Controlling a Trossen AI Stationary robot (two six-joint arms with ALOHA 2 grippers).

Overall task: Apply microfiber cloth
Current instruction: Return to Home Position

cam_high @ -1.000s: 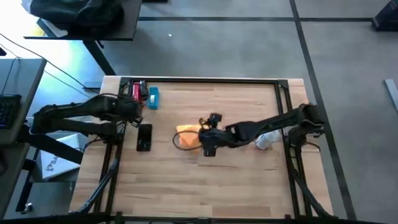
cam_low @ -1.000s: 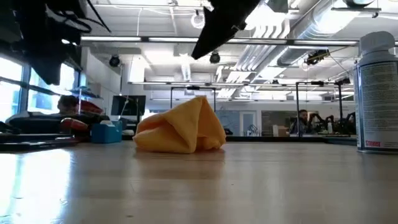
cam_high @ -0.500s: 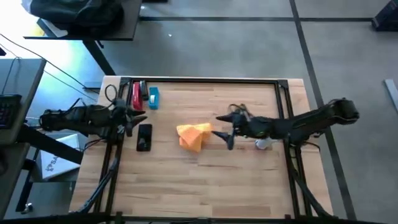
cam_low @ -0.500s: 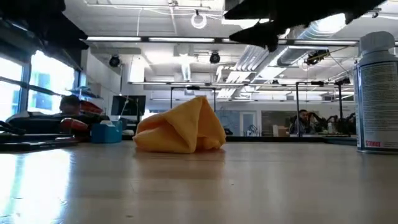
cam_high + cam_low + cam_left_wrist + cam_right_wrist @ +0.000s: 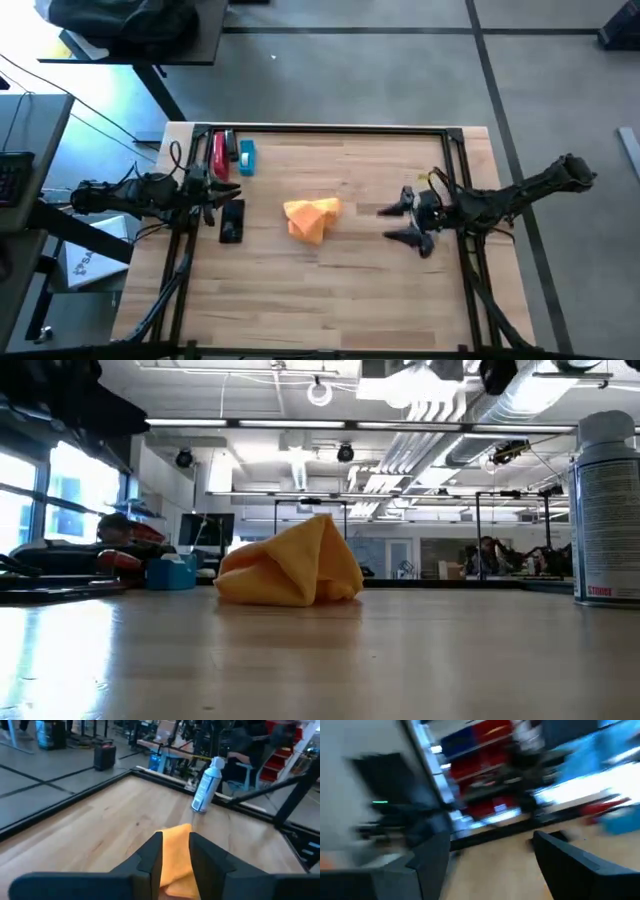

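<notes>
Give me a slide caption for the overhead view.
Orange cloth crumpled on the table, apart from the phone; left gripper hovers by the phone, right gripper open on the cloth's other side.

The left arm (image 5: 130, 192) reaches inward, low and nearly straight, its left gripper (image 5: 226, 193) narrowly parted. The right arm (image 5: 520, 190) is bent, its right gripper (image 5: 393, 224) spread wide.

No wording can be read with certainty anywhere in the scene. On the white spray bottle (image 5: 607, 510), standing at the 3 o'clock side of the tabletop (image 5: 320, 660), rows of fine print and one red word near the base are seen, but neither can be made out. Dark print on a white box (image 5: 85, 265) beside the tabletop at 9 o'clock is likewise illegible.
</notes>
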